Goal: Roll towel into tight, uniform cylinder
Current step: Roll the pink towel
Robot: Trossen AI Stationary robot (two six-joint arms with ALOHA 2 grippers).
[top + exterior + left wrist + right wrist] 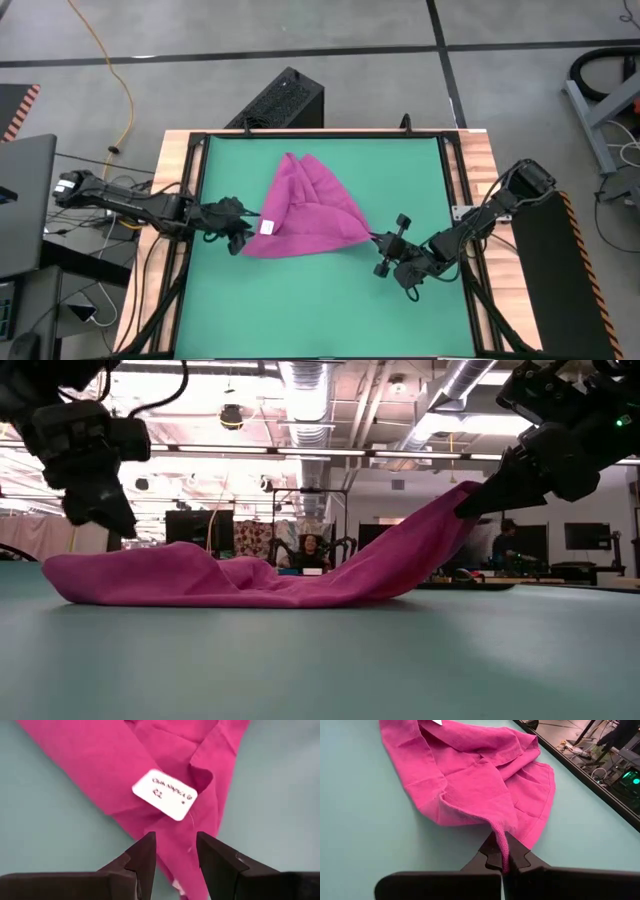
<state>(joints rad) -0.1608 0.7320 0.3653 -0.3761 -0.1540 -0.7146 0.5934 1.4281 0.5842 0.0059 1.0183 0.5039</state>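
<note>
The magenta towel (305, 210) lies crumpled, in loose folds, in the middle of the green mat (320, 300). Its white tag (165, 795) faces up near the left end. My left gripper (176, 845) hovers open just above that end, beside the tag, and is clear of the cloth in the low view (105, 510). My right gripper (504, 862) is shut on the towel's right corner, raised off the mat (468, 505). My right gripper pinches a bunched corner of the towel (501, 845) between its two fingers. The fingers come from the table's right side, slanting down. The corner is lifted off the mat. From it the cloth (400, 555) slopes down fairly taut to the rest, which lies on the mat.
A black frame and wooden table rim (180, 200) border the mat. A black box (285, 100) stands beyond the far edge. Bare mat lies in front of the towel toward the near edge. People sit in the room behind (312, 550).
</note>
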